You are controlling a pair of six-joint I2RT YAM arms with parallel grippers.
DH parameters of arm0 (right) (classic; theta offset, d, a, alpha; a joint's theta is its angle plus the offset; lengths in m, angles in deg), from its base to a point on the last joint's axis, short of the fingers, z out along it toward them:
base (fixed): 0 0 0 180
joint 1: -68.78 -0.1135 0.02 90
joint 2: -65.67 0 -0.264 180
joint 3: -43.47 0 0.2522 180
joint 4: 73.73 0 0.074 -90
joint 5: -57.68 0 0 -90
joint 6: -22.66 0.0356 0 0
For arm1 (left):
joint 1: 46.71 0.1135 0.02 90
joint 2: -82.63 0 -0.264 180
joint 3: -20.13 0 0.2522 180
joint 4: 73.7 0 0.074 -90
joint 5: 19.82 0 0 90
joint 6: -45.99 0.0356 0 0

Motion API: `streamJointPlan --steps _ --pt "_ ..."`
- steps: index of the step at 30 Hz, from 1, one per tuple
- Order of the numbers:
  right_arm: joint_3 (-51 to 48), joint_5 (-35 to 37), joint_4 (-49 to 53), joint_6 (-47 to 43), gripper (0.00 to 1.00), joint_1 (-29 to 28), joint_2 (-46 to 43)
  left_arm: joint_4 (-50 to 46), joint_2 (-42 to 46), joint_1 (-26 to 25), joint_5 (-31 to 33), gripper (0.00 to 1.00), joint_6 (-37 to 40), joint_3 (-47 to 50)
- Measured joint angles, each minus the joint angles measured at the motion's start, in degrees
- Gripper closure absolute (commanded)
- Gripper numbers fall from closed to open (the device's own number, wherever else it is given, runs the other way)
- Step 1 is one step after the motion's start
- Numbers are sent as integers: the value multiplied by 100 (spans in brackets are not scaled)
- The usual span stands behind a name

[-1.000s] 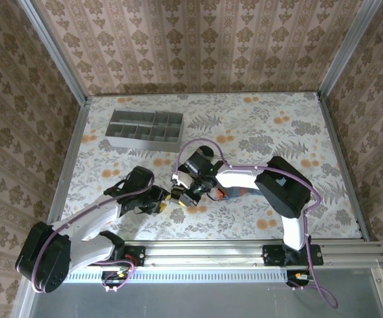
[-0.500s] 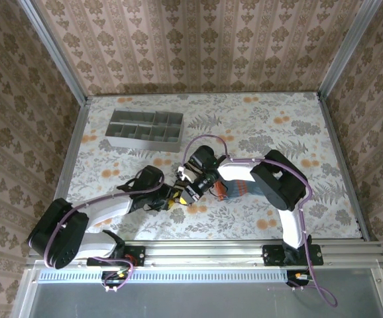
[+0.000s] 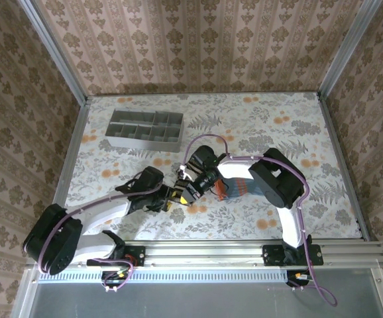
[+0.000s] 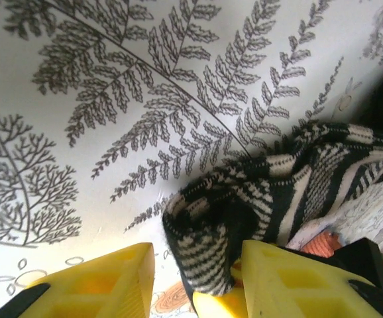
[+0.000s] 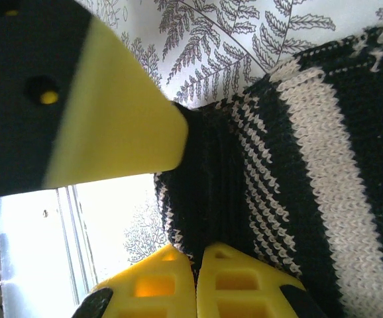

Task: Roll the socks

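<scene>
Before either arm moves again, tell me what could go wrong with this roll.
1. The left pincer stands open around the bunched fold of the black-and-cream sock, which touches only one finger. The loose roll may unwind.
2. The right pincer is shut at the sock's edge, close beside the left one. The two could knock together on the next move.

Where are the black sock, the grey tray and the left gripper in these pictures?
black sock point(image 4: 211, 225), left wrist view, on its folded end.
grey tray point(image 3: 138, 142), top view, on its near wall.
left gripper point(image 4: 193, 255), left wrist view, midway between its yellow fingertips.
</scene>
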Motion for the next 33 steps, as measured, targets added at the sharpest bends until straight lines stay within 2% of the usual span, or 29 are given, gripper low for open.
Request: streamJointPlan --steps 2,4,6,8,10,12,15,21,25,33 --pt "17 -35 22 0 100 11 24 166 -256 0 -2 61 -52 -13" --pt "26 -59 28 0 100 11 37 94 -411 2 -48 67 -81 -131" --pt "26 -76 28 0 100 11 39 7 -560 0 -90 79 -105 -273" --pt "26 -81 42 -4 100 11 39 -55 -671 0 -116 98 -192 -374" --pt "26 -79 70 -11 100 11 33 -127 -680 -28 -101 100 -308 -444" --pt "7 -59 90 -48 93 2 2 -212 -673 -79 -70 100 -463 -463" --pt "-155 240 55 -146 75 -85 -214 -455 -671 -140 -107 100 -640 -551" --pt "-1506 1766 -658 -520 59 -634 -1727 -1014 -671 -219 -319 100 -898 -686" --pt "-2116 3023 -984 -944 56 -1209 -2719 -1062 -673 -219 -350 100 -1036 -693" --pt "-2153 5204 -1620 -1880 56 -2389 -2710 -1145 -791 -175 -437 100 -1060 -798"
